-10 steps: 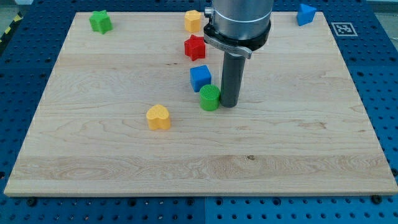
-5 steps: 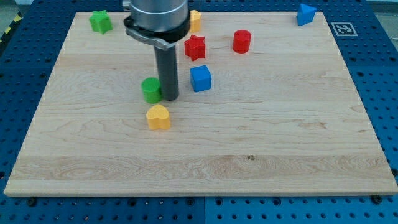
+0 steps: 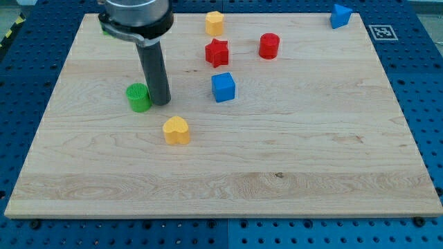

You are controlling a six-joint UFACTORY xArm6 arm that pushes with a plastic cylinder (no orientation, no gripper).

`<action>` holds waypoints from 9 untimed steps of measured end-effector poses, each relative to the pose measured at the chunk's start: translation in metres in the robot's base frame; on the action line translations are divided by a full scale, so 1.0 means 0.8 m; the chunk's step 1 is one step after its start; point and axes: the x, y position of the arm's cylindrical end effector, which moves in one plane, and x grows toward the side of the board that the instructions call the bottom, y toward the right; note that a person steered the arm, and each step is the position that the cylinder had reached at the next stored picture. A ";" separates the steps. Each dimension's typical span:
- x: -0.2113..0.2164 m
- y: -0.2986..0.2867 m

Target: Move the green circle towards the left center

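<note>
The green circle point(image 3: 139, 97) stands on the wooden board point(image 3: 291, 159), left of the middle. My tip point(image 3: 161, 102) is on the board right against the circle's right side. The rod rises from there to the arm's grey body at the view's top left. A yellow heart block point(image 3: 176, 130) lies just below and to the right of my tip. A blue cube point(image 3: 223, 87) lies further to the right of it.
A red star point(image 3: 217, 52), a red cylinder point(image 3: 269, 45) and a yellow block point(image 3: 214, 23) lie near the view's top. A blue block point(image 3: 339, 15) sits at the top right corner. A green block at the top left is mostly hidden behind the arm.
My tip has slid to the view's left and pushed the green circle with it, from beside the blue cube to well left of the middle. The other blocks have not moved.
</note>
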 end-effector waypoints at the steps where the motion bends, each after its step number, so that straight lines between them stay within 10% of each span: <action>1: 0.012 -0.011; 9: -0.032 -0.084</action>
